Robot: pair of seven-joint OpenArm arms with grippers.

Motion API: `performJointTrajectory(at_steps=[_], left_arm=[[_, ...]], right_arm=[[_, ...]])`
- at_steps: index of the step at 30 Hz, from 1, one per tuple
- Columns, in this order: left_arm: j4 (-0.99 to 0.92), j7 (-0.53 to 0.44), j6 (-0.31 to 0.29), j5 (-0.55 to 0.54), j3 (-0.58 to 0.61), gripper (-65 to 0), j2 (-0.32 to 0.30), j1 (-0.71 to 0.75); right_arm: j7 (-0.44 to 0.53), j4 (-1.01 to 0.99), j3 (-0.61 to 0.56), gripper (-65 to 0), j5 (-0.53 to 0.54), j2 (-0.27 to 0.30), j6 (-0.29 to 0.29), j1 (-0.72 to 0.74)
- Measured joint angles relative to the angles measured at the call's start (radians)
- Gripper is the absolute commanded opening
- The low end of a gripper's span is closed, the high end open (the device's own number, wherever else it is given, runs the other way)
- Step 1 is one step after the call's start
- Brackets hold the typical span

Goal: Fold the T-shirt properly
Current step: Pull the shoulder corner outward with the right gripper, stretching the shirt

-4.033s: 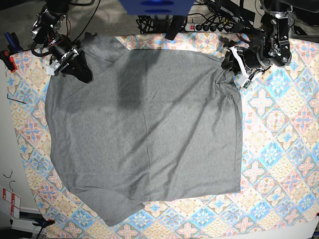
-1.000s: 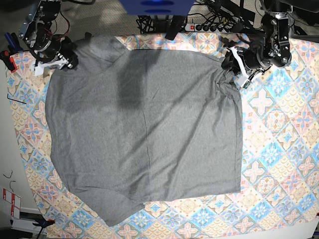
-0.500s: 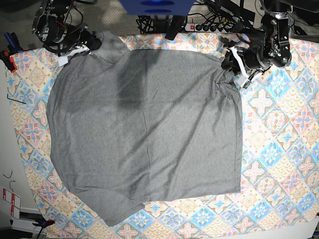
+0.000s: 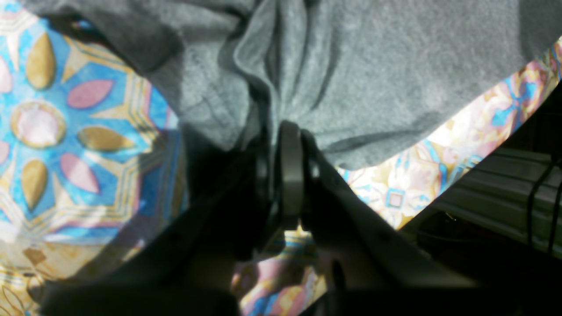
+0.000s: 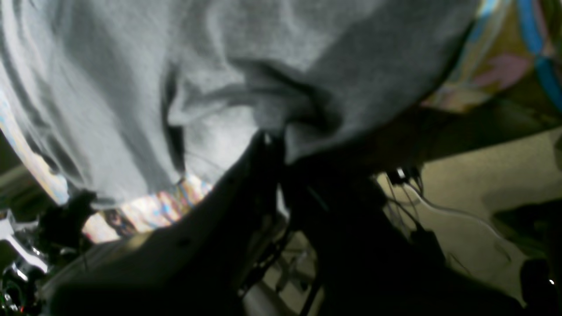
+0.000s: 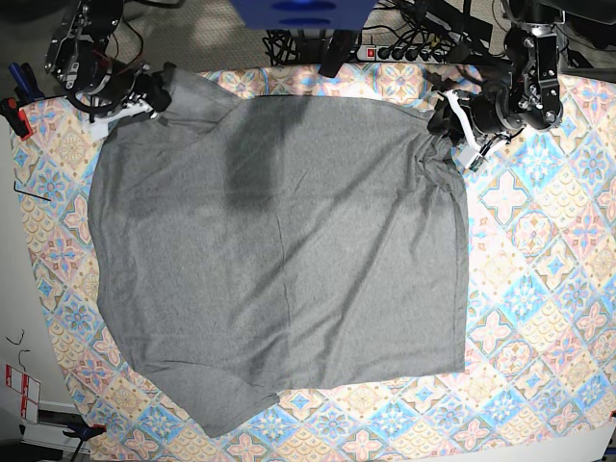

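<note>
T-shirt (image 6: 279,260) is lying flat across the desk's tile-patterned tablecloth (image 6: 539,289), covering most of it, with one sleeve poking out at the near-left corner. My right gripper (image 6: 154,99) is now clamped on the far-left corner of the cloth; a second ago it was already at the fabric. Left gripper (image 6: 445,123) is staying pinched on the bunched far-right corner. I'm reading this as both far corners secured, so the fold toward the near edge looks ready.
</note>
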Motion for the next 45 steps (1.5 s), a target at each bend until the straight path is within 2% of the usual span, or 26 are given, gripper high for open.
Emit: performJointTrajectory(at_steps=[8,18,22,25,29,34,38,42,45], left_arm=[[0.0,-0.003,0.0,0.0,0.0,-62.8,0.0,0.002],[0.0,0.001,0.0,0.0,0.0,-62.8,0.0,-0.002],[-0.003,0.047,-0.019,0.0,-0.055,-62.8,0.019,-0.026],[-0.012,0.109,-0.022,-0.011,-0.101,-62.9,0.033,-0.061],[-0.013,0.182,0.008,0.047,-0.121,-62.9,0.024,-0.135],[-0.013,0.243,0.014,0.119,-0.193,-62.9,0.019,-0.166],[0.067,0.278,0.016,0.215,-0.193,-62.9,0.025,-0.186],[0.196,0.347,0.021,0.29,-0.192,-62.9,0.087,-0.182],[0.232,0.352,0.018,0.365,-0.188,-62.9,0.137,-0.183]], right_arm=[[0.009,0.246,0.041,-64.0,0.01,0.008,0.002,0.002],[0.003,0.282,0.033,-64.1,0.005,0.007,0.002,0.0],[0.003,0.295,0.035,-64.1,0.003,0.013,0.001,0.017],[0.004,0.298,0.027,-64.2,0.008,0.052,0.003,0.041],[0.002,0.298,0.028,-64.2,-0.009,0.066,0.003,0.072],[0.007,0.299,0.026,-64.2,-0.145,0.068,0.002,0.105],[0.002,0.301,-0.002,-64.2,-0.214,0.068,-0.002,0.134],[0.011,0.306,-0.047,-64.3,-0.193,0.062,0.005,0.146],[-0.002,0.303,-0.046,-64.0,-0.216,0.063,0.002,0.136]])
